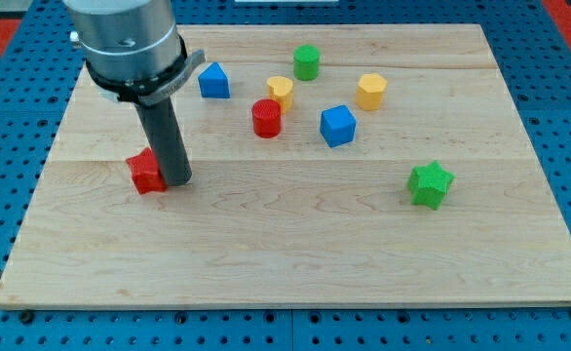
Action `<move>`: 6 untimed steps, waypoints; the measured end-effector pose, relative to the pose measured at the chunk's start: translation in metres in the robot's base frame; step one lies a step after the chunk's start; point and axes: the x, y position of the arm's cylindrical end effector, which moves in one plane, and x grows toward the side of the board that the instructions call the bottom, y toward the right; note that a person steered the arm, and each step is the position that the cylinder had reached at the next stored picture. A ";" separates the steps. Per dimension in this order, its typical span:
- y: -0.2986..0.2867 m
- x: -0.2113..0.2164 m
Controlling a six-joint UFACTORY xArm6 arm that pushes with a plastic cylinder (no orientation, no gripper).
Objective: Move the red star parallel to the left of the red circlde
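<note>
My tip [176,180] touches the red star's [146,173] right side.

The bare wooden board [266,244] lies between the red star [146,173] and the red cylinder [266,118]. My tip [176,180] seems to touch the star's right side. A yellow block [281,91] crowds the cylinder's upper right.

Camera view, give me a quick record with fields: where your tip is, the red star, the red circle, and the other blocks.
tip: my tip on the board, touching the red star's right side
red star: view's left, lower than the circle
red circle: up and right of the star
other blocks: blue block, yellow block, green cylinder, yellow hexagon, blue cube, green star
</note>
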 end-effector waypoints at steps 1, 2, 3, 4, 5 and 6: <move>0.013 0.037; -0.042 0.043; -0.051 0.001; -0.049 -0.042; -0.013 -0.045; -0.008 -0.023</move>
